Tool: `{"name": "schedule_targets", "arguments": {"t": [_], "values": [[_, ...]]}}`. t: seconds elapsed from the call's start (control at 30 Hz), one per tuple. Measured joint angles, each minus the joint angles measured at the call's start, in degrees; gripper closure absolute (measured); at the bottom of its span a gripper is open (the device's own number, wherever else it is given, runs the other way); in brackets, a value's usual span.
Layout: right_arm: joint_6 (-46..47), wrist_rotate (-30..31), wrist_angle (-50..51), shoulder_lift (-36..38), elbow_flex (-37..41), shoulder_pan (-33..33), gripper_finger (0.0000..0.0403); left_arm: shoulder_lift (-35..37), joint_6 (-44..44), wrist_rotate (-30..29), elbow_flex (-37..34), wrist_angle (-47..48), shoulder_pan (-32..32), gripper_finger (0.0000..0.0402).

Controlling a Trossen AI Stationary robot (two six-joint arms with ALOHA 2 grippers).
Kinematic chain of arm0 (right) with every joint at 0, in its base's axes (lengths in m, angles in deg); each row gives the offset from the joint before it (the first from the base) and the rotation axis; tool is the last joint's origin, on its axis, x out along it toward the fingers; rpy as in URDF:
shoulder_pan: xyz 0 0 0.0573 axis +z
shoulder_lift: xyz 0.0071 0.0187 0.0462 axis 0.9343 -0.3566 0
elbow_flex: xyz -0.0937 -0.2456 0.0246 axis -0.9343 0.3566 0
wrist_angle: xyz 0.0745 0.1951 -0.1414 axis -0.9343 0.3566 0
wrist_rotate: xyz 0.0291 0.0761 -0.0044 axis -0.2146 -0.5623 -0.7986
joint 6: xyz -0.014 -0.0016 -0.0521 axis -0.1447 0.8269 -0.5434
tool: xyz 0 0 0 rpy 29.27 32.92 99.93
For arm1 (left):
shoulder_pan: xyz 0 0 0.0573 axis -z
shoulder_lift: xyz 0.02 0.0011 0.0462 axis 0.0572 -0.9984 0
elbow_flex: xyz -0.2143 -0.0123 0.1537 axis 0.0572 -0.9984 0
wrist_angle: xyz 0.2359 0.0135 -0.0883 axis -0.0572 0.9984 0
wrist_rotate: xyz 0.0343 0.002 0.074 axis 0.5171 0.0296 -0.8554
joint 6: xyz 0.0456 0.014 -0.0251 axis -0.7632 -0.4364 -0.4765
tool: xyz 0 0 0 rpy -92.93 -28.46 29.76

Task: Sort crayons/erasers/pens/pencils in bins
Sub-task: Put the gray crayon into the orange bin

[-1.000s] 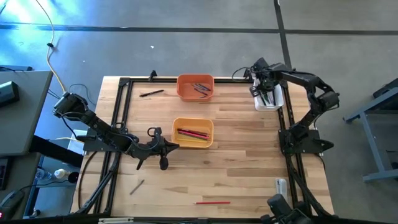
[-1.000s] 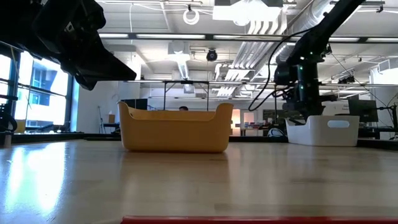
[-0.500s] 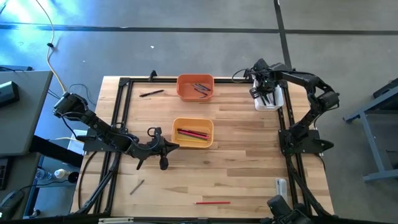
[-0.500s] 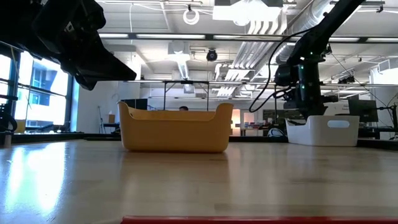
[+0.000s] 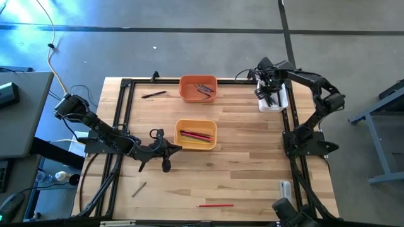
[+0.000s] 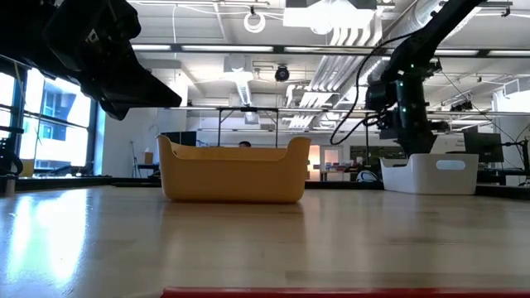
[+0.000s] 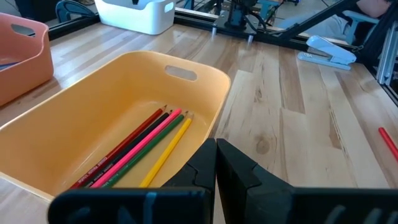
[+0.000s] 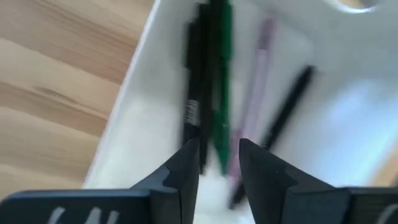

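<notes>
Right hand point(image 8: 214, 163) hangs over the white bin point(image 5: 278, 101), fingers parted and empty. Left hand point(image 7: 216, 163), pressed together, rests beside the yellow-orange bin point(image 5: 178, 125).

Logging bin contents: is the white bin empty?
No. The white bin holds pens: black, green and pinkish ones lie inside.

The table point(image 5: 246, 164) is pale wood planks, smooth with a faint sheen. The yellow-orange bin point(image 7: 74, 130), orange bin point(image 5: 198, 88) and white bin point(image 8: 155, 50) are smooth, slightly glossy plastic. The right gripper's fingers point(image 8: 186, 171) look like matt black plastic. The frame rails point(image 5: 120, 126) are dark matt metal.
</notes>
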Motion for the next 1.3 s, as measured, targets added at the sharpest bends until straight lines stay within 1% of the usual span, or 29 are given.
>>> {"name": "schedule_targets", "arguments": {"t": [0.1, 0.17, 0.23, 0.3, 0.33, 0.4, 0.47, 0.5, 0.57, 0.67, 0.73, 0.77, 0.9, 1.0, 1.13, 1.3], "values": [[-2.9, 2.8, 2.4, 2.5, -1.6, 0.8, 0.0315, 0.0, 0.0, 0.1, 0.0, 0.0, 0.0, 0.0401], [-5.4, 2.4, 0.9, 6.0, -1.4, 1.5, 0.0338, 0.0, 0.0, 0.6, 0.0, 0.0, 0.0, 0.0401], [-7.8, -1.2, -5.5, 11.7, 1.9, 2.1, 0.0367, 0.0, 0.0, 1.2, 0.0, 0.0, 0.0, 0.0401], [-10.1, -8.0, -13.9, 18.0, 7.0, 2.5, 0.0392, 0.0, 0.0, 2.3, 0.0, 0.0, 0.0, 0.0401], [-10.4, -12.0, -18.1, 21.3, 10.1, 2.8, 0.0397, 0.0, 0.1, 3.3, 0.0, 0.0, 0.0, 0.0401], [-10.5, -19.4, -25.7, 28.0, 16.4, 4.1, 0.0392, 0.0, 0.4, 5.4, 0.0, 0.0, 0.0, 0.0401], [-10.2, -24.5, -33.3, 34.6, 22.8, 6.4, 0.0389, 0.0, -0.1, 6.6, 0.0, 0.0, 0.0, 0.0401], [-9.5, -25.8, -37.2, 37.7, 25.7, 7.9, 0.0389, 0.0, -0.6, 7.0, 0.0, 0.0, 0.0, 0.0401], [-7.3, -26.2, -44.8, 43.6, 31.0, 11.4, 0.0393, 0.0, -2.1, 8.4, 0.3, 0.3, 0.0, 0.0401], [-4.5, -26.1, -54.0, 51.0, 37.0, 16.8, 0.0401, 0.3, -4.0, 10.4, 3.3, 3.4, 0.0, 0.0401], [-2.9, -26.2, -58.3, 54.9, 39.4, 20.4, 0.0400, 0.6, -3.4, 12.9, 7.1, 9.8, 0.1, 0.0401], [-2.4, -26.2, -59.8, 56.6, 40.2, 21.9, 0.0399, 0.6, -2.3, 14.2, 9.3, 14.5, 0.1, 0.0401], [-1.1, -24.7, -60.8, 61.0, 40.6, 27.8, 0.0402, 0.1, 5.4, 18.9, 19.7, 38.2, 1.3, 0.0401], [-1.3, -23.4, -61.0, 62.8, 40.6, 31.4, 0.0402, -1.1, 12.3, 22.5, 25.9, 53.0, 3.4, 0.0401], [-2.0, -20.4, -60.8, 63.3, 40.6, 35.4, 0.0402, -2.8, 20.3, 25.3, 32.2, 64.4, 7.0, 0.0401], [-4.6, -17.1, -60.7, 63.3, 40.6, 38.8, 0.0403, -5.9, 27.7, 27.8, 36.1, 72.6, 11.2, 0.0401]]}}
